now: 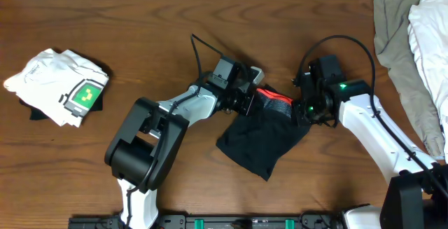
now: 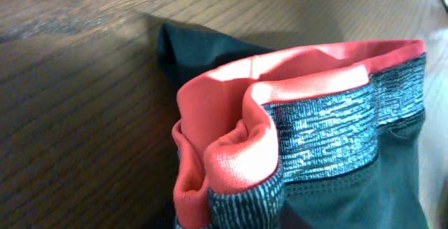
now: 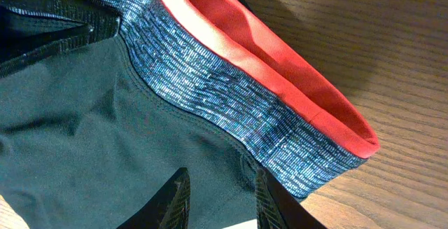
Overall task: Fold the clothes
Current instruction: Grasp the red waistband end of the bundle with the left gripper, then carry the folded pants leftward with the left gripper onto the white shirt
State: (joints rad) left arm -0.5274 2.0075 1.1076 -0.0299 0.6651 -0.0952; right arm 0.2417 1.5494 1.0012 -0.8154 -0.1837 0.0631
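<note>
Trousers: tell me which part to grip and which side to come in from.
Grip the trousers by the waistband, the grey band edged in red-orange: probably the stiffest strip, and its rim lies open and exposed. Come in from the rim side, one of the jaws inside the red edge, the other on the grey outside. The rest is a loose dark bunch.

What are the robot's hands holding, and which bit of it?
Nothing yet; they are closing on the dark trousers, by the waistband. The right gripper is still closing above cloth just below the band; the left gripper sits at the other end, its fingers hidden.
</note>
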